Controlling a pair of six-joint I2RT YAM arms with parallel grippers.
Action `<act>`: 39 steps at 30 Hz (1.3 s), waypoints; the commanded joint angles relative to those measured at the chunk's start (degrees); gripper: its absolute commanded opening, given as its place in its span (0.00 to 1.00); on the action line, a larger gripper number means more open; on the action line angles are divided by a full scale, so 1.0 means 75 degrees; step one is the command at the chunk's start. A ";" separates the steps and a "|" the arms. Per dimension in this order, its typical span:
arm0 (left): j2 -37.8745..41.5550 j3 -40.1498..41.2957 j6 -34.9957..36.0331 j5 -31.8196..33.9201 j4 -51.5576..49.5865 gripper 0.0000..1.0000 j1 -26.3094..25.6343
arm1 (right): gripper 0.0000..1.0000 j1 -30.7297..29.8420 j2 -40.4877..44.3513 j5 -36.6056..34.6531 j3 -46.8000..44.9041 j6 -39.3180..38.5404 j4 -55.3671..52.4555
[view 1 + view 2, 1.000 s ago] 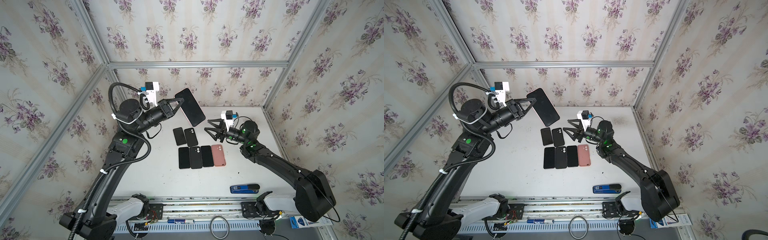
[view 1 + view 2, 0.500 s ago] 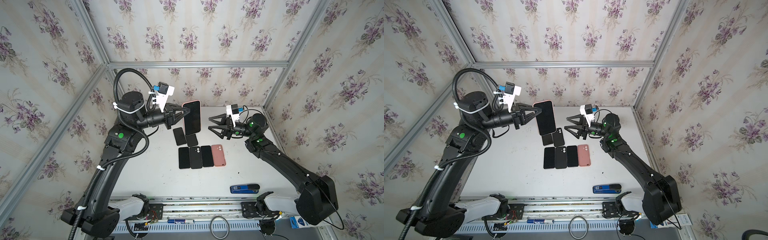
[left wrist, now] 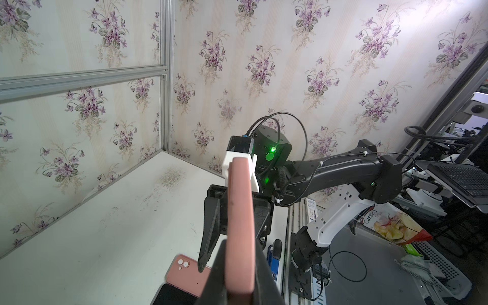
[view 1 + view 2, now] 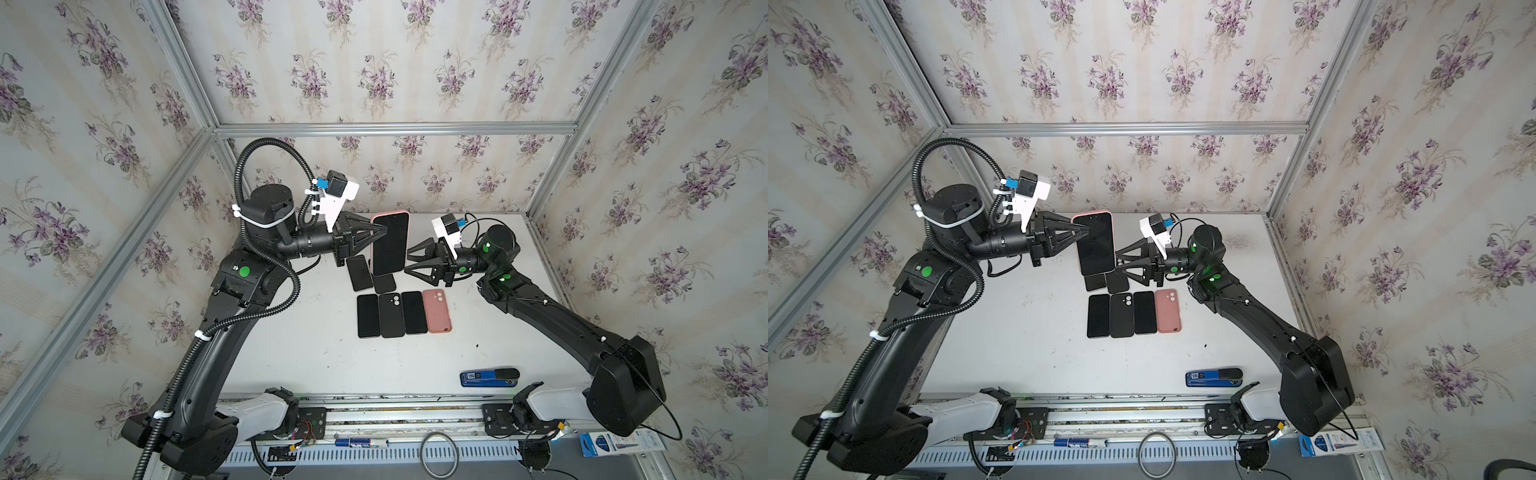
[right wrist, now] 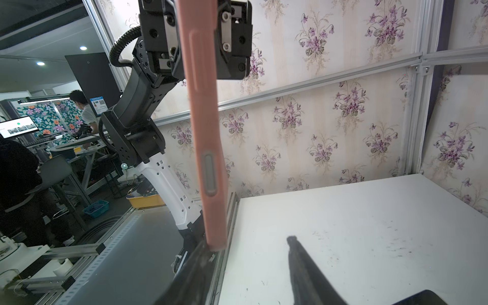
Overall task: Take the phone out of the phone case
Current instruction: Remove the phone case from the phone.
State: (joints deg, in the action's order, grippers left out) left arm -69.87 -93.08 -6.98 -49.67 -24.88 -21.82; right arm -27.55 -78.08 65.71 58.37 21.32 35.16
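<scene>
The phone case (image 3: pixel 239 211), pink, with the phone (image 4: pixel 390 245) still seated inside it, is held in the air above and behind the row of phones (image 4: pixel 403 313) that lies on the table (image 4: pixel 291 340). It is clamped at one long edge by the left gripper (image 4: pixel 384 230). The jaws are clenched on it, as is shown in the left wrist view, where the case is seen between the two fingers.

Compared with one second ago, two things have been changed. The cased phone, which was held slanted and further away from the row, has been turned so that it stands nearly on end, with the screen faced to the top cameras. The right gripper (image 4: pixel 408 261), which was lower and closer to the row, has been raised and brought just beside the free long edge of the case. Its jaws are released and stand apart, and nothing is grasped by them. In the right wrist view the case edge is seen close to one finger (image 5: pixel 195 272), not centred between the two.

From this it is judged that the case has been presented to the second arm, but the separation has not yet been started. A grip or a push on the case rim is probably needed next.
</scene>
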 commanded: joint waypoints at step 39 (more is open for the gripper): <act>-0.1177 -0.0626 -0.2170 -0.0804 0.0453 0.00 -0.0209 | 0.00 -0.0241 -0.0272 0.0063 0.1115 -0.5489 -0.3333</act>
State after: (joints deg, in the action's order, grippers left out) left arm -77.71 -97.19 -15.14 -53.47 -22.72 -23.14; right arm -29.12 -80.20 71.83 64.10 -1.48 19.62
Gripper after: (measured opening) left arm 0.121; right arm 0.122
